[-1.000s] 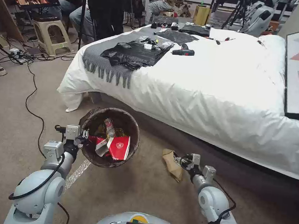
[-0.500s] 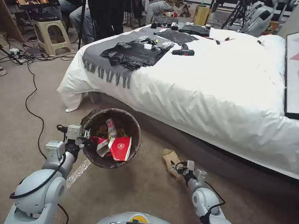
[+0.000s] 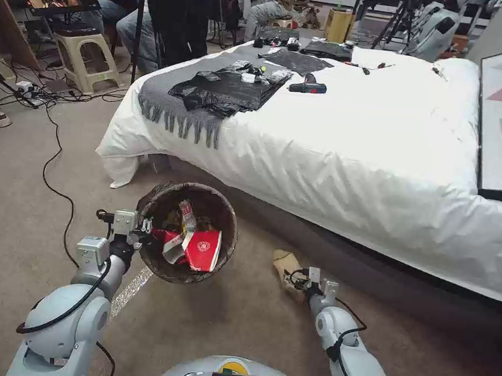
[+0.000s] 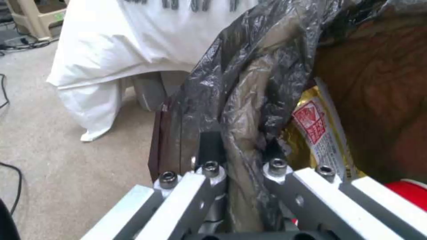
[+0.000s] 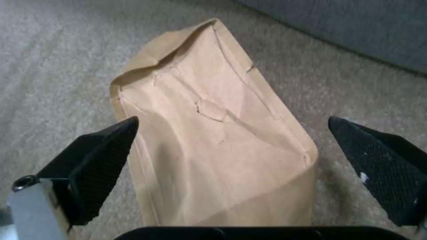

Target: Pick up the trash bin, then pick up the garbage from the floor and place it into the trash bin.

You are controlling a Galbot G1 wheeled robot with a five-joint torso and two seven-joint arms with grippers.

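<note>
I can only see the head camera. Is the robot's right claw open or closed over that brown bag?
Observer: Open. In the right wrist view the right gripper has one finger on each side of the brown paper bag, not pinching it.
Operator: Is the bag flat?
Observer: No, creased and puffed up, lying on the carpet.
Operator: How does the other claw hold the bin?
Observer: The left gripper is shut on the trash bin, pinching the rim with its dark liner.

The right gripper (image 3: 294,279) has dropped lower, fingers spread astride the brown paper bag (image 5: 213,133).
</note>
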